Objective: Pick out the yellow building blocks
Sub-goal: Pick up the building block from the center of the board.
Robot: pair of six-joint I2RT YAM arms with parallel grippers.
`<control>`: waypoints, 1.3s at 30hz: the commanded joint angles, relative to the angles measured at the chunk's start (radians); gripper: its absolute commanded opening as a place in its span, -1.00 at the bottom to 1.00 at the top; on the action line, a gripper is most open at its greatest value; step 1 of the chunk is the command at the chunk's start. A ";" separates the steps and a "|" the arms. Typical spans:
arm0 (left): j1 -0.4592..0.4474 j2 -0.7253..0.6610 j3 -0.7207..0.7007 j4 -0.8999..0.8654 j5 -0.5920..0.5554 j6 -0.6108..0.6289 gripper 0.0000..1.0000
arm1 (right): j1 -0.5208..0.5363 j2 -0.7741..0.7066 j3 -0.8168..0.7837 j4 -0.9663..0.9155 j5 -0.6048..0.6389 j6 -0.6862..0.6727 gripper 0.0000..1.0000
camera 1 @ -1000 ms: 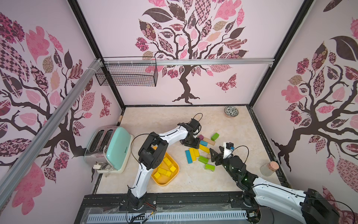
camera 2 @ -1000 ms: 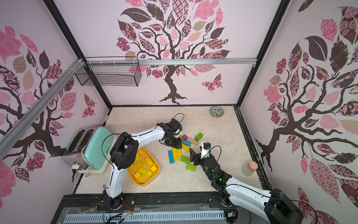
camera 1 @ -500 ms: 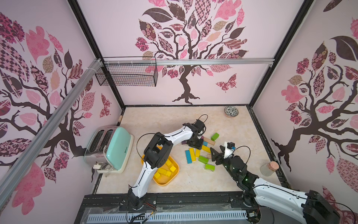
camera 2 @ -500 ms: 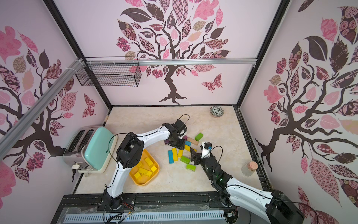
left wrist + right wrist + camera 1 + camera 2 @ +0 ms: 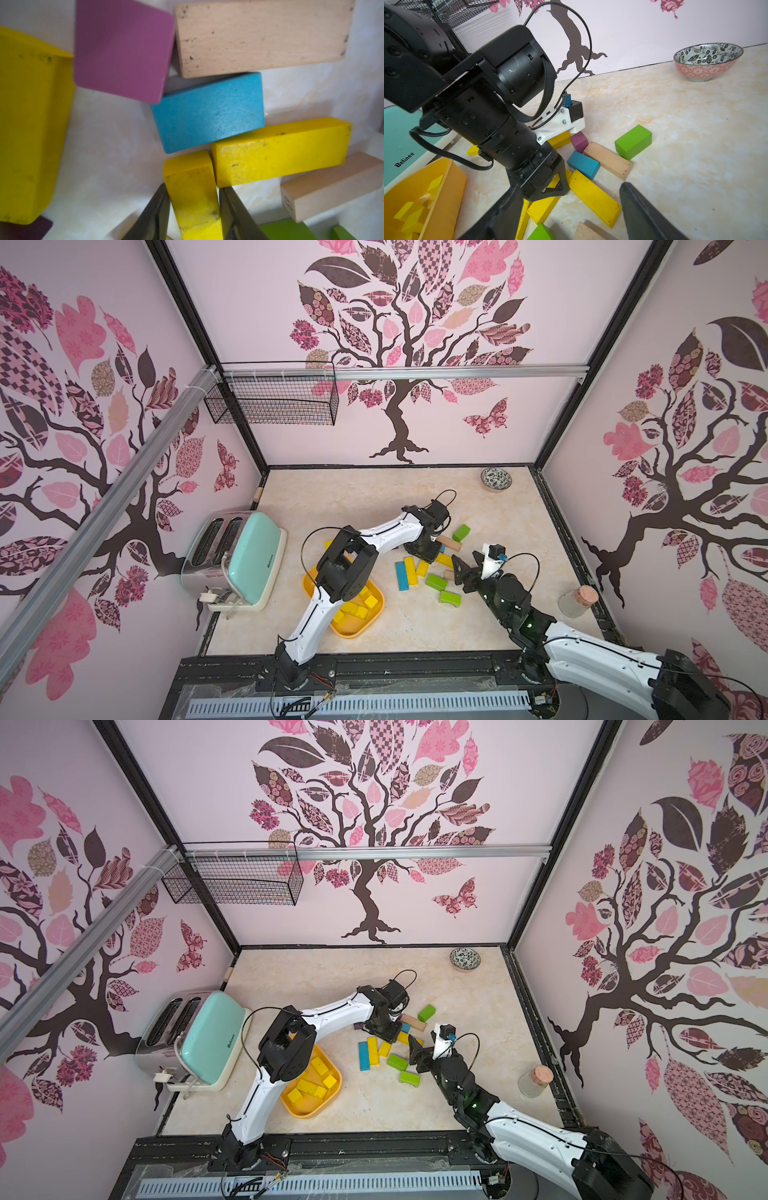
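Note:
My left gripper (image 5: 424, 554) (image 5: 192, 199) stands down in the block pile, closing on a short yellow block (image 5: 191, 182) (image 5: 543, 206) that lies on the table. A longer yellow bar (image 5: 280, 149) (image 5: 444, 559) touches its end, and a long yellow bar (image 5: 409, 571) (image 5: 372, 1051) lies beside a blue one. More yellow blocks (image 5: 358, 610) (image 5: 309, 1088) rest in the orange-yellow tray (image 5: 353, 633). My right gripper (image 5: 467, 562) (image 5: 571, 212) hovers open just right of the pile, with the longer yellow bar (image 5: 593, 197) below its gap and nothing in it.
Purple (image 5: 579, 141), blue (image 5: 583, 164), plain wood (image 5: 608, 160) and green (image 5: 633, 141) blocks crowd the yellow ones. A patterned bowl (image 5: 496, 480) sits at the back right, a jar (image 5: 577, 601) by the right wall and a toaster (image 5: 237, 556) at the left.
My left gripper has moved right and down into the pile and is closing its jaws on the short yellow block. The right arm has hardly moved.

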 commanded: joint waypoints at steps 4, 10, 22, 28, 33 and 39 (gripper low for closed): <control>-0.001 0.027 0.008 -0.029 -0.057 0.010 -0.32 | -0.004 -0.016 -0.007 -0.012 0.022 0.003 0.57; 0.000 -0.007 0.007 -0.004 -0.071 -0.016 -0.41 | -0.004 -0.021 -0.008 -0.016 0.028 0.005 0.57; 0.024 -0.234 -0.108 0.139 -0.017 -0.090 -0.50 | -0.004 -0.095 -0.032 0.015 -0.086 -0.043 0.52; 0.066 -0.411 -0.254 0.212 0.039 -0.124 -0.50 | -0.004 -0.060 -0.025 0.102 -0.315 -0.089 0.48; 0.103 -0.572 -0.409 0.232 0.054 -0.137 -0.49 | -0.004 0.006 0.015 0.166 -0.548 -0.104 0.42; 0.129 -0.814 -0.626 0.226 -0.027 -0.144 -0.49 | 0.004 0.055 0.064 0.171 -0.738 -0.094 0.36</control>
